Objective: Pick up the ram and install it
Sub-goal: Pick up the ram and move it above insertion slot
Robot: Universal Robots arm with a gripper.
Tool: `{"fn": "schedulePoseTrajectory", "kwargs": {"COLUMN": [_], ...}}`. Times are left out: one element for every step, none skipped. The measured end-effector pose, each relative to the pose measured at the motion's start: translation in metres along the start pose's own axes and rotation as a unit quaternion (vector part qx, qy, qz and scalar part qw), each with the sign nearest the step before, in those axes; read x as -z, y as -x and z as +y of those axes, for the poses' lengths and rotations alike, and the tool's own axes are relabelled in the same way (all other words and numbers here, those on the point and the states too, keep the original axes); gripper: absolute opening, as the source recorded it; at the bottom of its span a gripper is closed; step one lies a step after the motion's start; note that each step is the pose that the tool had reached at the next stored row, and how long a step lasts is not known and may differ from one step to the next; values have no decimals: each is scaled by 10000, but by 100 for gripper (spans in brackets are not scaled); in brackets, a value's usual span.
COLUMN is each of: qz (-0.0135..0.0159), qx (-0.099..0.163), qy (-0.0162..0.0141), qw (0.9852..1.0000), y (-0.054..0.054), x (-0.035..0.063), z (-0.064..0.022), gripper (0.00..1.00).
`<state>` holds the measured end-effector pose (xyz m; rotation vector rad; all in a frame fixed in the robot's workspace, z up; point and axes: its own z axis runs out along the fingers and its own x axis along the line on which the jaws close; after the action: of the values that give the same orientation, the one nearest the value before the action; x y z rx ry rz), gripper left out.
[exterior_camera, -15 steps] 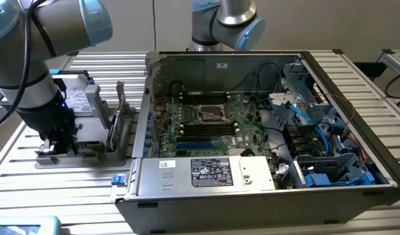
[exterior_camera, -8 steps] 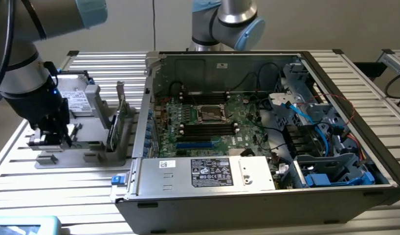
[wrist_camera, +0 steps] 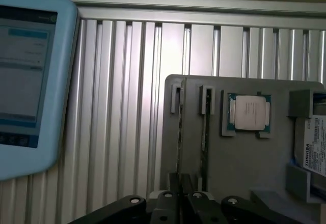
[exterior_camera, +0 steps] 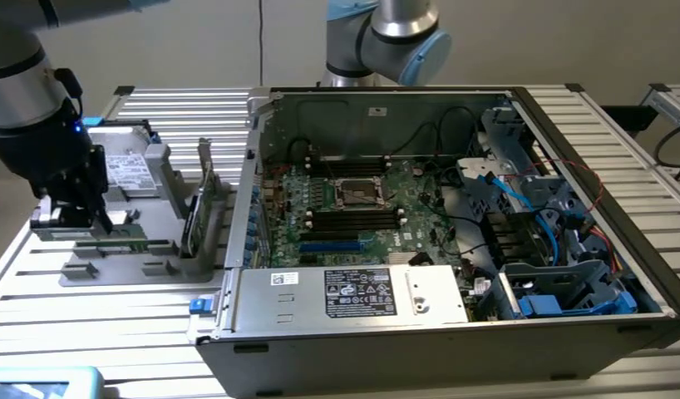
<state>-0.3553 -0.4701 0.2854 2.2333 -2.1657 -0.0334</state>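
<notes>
The ram (exterior_camera: 124, 246) is a slim green stick held above the grey holder tray (exterior_camera: 118, 278) at the exterior view's left. My gripper (exterior_camera: 96, 231) stands directly over it, pointing down. In the wrist view the ram (wrist_camera: 179, 132) appears edge-on as a thin dark line running into the gripper (wrist_camera: 182, 196), whose two fingers are shut close together on it. The ram is lifted off the tray, above its slot holders. The open computer case (exterior_camera: 584, 150) with the motherboard (exterior_camera: 352, 208) lies to the exterior view's right.
A second thin green strip (wrist_camera: 205, 127) sits in the neighbouring slot. The tray also carries a processor (wrist_camera: 249, 112), a hard drive (exterior_camera: 130, 170) and an upright green expansion card (exterior_camera: 196, 208). A light-blue tablet (wrist_camera: 25, 81) lies on the ribbed metal table (exterior_camera: 118, 349).
</notes>
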Motion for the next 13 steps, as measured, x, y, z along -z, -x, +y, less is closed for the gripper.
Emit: {"fn": "schedulePoseTrajectory", "kwargs": {"qz": [0, 0, 0, 0, 0, 0, 0, 0, 0, 0, 0, 0, 1], "qx": [-1, 0, 0, 0, 0, 0, 0, 0, 0, 0, 0, 0, 0], "qy": [1, 0, 0, 0, 0, 0, 1, 0, 0, 1, 0, 0, 1], "qw": [10000, 10000, 10000, 10000, 10000, 10000, 10000, 10000, 10000, 10000, 10000, 10000, 10000], "y": [-8, -17, -24, -30, -38, -45, -53, -60, -67, -75, -81, -84, -86], "x": [47, 91, 138, 185, 231, 280, 328, 371, 418, 464, 513, 559, 605], "z": [-19, -41, -67, -97, -131, -166, -200, -230, -263, -295, -326, -350, -370], "gripper": [13, 13, 13, 13, 13, 13, 13, 13, 13, 13, 13, 13, 13]}}
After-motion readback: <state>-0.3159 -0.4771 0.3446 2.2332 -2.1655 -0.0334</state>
